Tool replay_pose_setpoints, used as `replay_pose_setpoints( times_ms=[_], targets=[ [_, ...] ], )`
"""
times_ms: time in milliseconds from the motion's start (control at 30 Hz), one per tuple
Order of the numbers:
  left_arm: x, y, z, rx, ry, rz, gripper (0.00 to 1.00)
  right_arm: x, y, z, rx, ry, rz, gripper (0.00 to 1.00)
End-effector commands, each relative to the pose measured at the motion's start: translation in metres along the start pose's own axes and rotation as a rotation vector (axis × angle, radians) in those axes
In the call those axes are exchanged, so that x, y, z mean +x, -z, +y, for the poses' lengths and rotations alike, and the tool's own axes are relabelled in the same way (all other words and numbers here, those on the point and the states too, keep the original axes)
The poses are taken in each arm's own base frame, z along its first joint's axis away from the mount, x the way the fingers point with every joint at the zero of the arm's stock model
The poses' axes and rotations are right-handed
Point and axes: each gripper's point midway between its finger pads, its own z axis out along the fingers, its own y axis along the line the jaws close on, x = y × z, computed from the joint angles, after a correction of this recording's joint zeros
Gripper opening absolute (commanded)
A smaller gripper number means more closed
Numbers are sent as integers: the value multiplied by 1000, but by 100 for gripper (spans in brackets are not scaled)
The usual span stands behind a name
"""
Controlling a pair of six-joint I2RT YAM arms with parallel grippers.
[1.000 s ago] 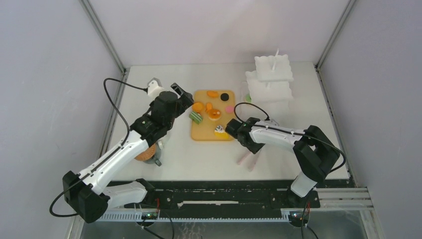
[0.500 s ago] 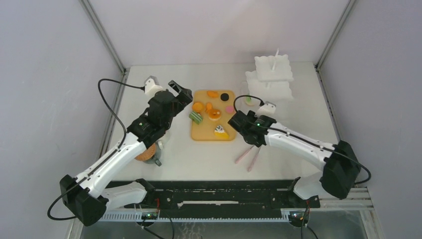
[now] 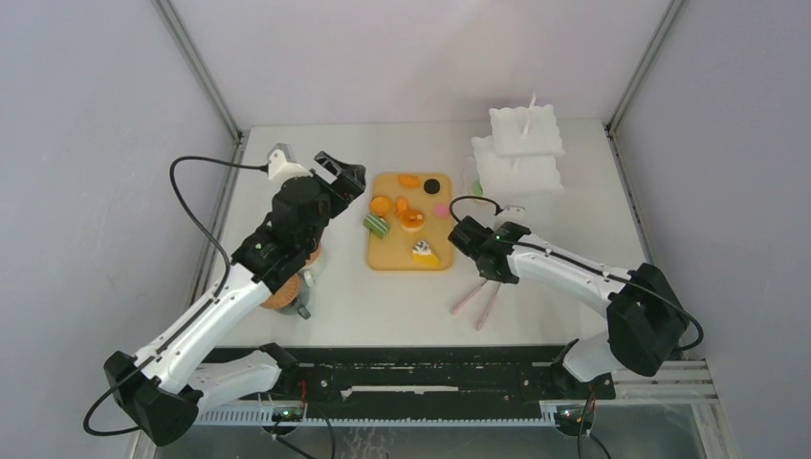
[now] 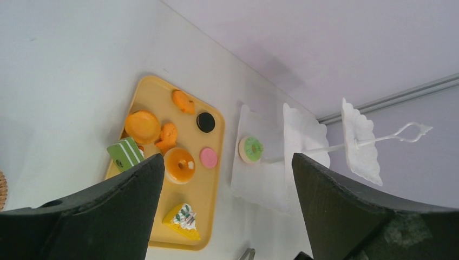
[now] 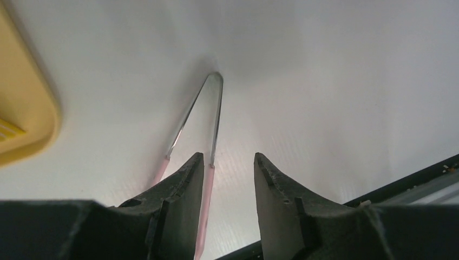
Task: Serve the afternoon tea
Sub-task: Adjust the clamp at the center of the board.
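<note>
The worktop (image 3: 383,301) carries the white tiered stand (image 3: 521,172) and yellow board (image 3: 387,254). The left end effector (image 3: 342,174) gapes wide, empty; the right end effector (image 5: 227,157), half open and empty, hovers over the pink tongs (image 5: 215,119). The toy pastries (image 4: 143,125) on the board look light, hard, slippery: pinch their sides

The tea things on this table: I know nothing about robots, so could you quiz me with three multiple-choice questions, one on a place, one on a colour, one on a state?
1. The left hand is:
A. wide open and empty
B. shut on a cake
C. shut on a spoon

2. The handle ends of the tongs are:
A. blue
B. pink
C. black

3. The green donut lies:
A. in the left hand
B. on the lowest plate of the white stand
C. beside the tongs

Answers: A, it gapes with nothing inside; B, pink sleeves follow the bare metal; B, it rests on that lowest plate.
</note>
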Motion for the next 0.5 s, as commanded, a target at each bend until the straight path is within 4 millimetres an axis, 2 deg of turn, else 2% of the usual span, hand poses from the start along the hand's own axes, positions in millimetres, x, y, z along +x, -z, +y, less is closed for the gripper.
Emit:
replay_pose_setpoints(
  times_ms=[0,467],
  targets=[
    [-6,7,-5,53,-9,-15,92,17,-10,17,-50,-54,95,47],
    [-6,11,3,41,-76,-8,92,63,-44,31,-2,-219,252,40]
  ],
)
